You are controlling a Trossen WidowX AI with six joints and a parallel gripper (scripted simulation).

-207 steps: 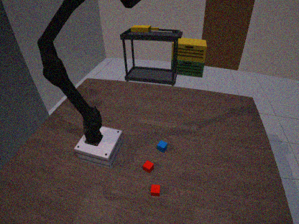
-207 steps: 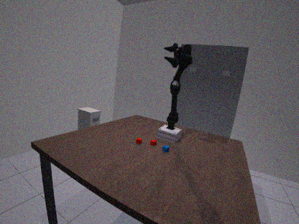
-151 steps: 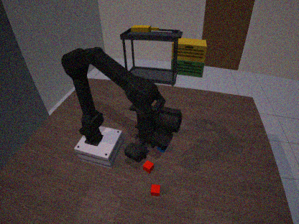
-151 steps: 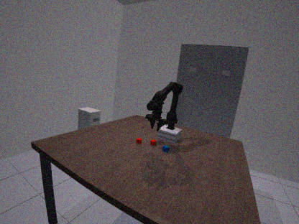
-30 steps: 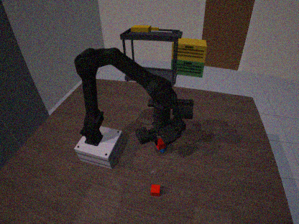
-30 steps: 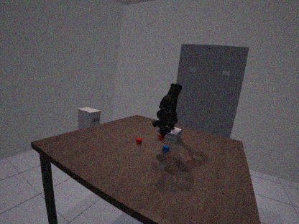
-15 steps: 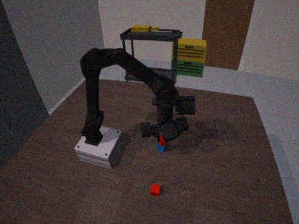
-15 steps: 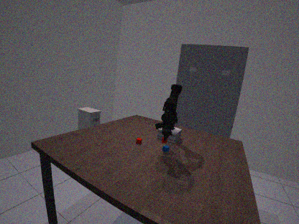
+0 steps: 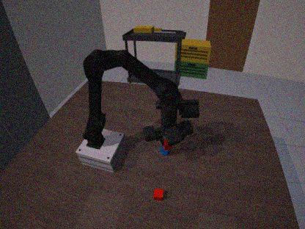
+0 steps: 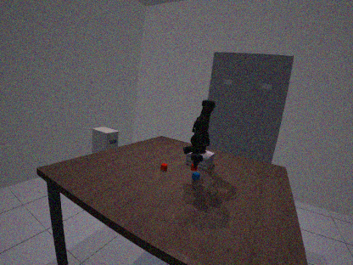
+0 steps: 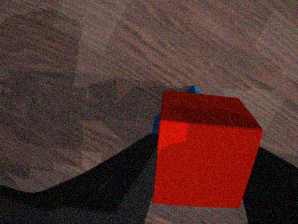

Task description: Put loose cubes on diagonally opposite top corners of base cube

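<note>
The blue base cube sits on the table; in the wrist view only small parts of it show past the held cube. My gripper points down and is shut on a red cube. The held cube is in the air, above the blue cube's top or nearly so; the exact offset and height cannot be told. Another red cube lies on the table, well apart from the blue cube.
The arm's white base box stands on the brown table. A dark cart and yellow and green crates stand beyond the table. A white box is behind the table in the exterior view.
</note>
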